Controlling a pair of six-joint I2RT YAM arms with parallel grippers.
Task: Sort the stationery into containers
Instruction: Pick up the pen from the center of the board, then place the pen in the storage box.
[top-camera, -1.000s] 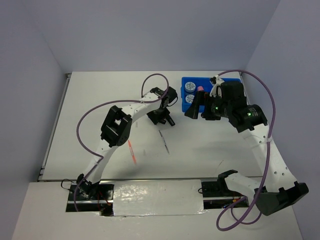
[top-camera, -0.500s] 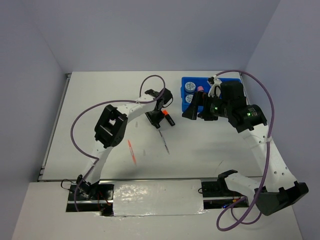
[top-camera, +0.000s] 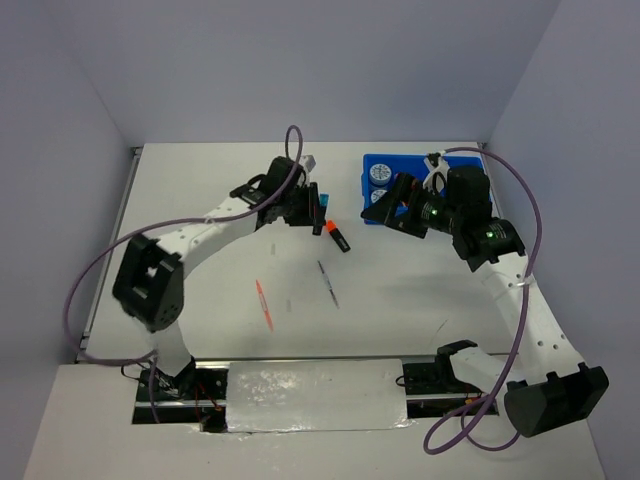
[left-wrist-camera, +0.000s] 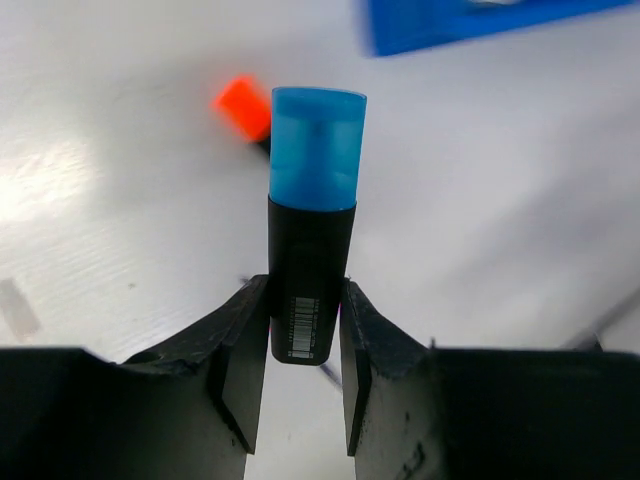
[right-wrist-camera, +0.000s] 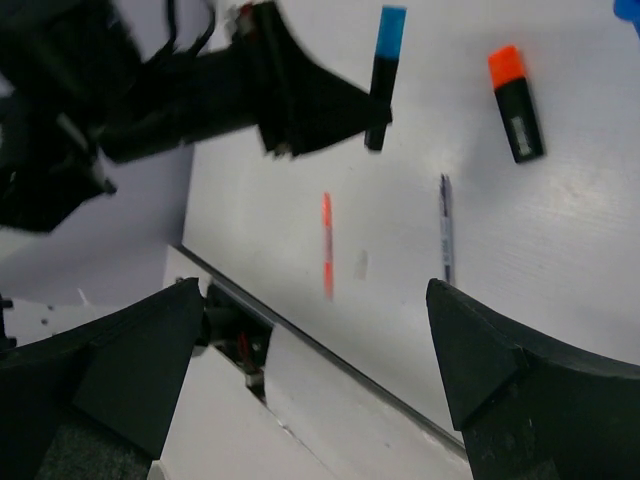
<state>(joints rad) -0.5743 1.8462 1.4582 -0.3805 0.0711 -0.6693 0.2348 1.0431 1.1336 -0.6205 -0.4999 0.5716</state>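
Thin orange pen (top-camera: 264, 304) lies flat on the white surface (top-camera: 190, 170), well off to the near-left of the left pincer.

Left pincer (top-camera: 315, 208) is narrowed onto a blue-capped black highlighter (left-wrist-camera: 311, 300). The pads press both sides of the barrel's lower end, and the blue cap points out past the fingertips. The highlighter looks lifted off the surface.

An orange-capped black highlighter (top-camera: 337, 237) lies just beside that pincer, on its right and slightly nearer the arm bases, not touching it. A thin grey pen (top-camera: 328, 283) lies further toward the near side, apart from both.

Right pincer (top-camera: 385, 205) has its jaws spread wide with nothing between them, and hangs at the left end of the bright-blue plastic tray (top-camera: 400, 162). Two round blue-white tape discs sit in the tray just behind that pincer.
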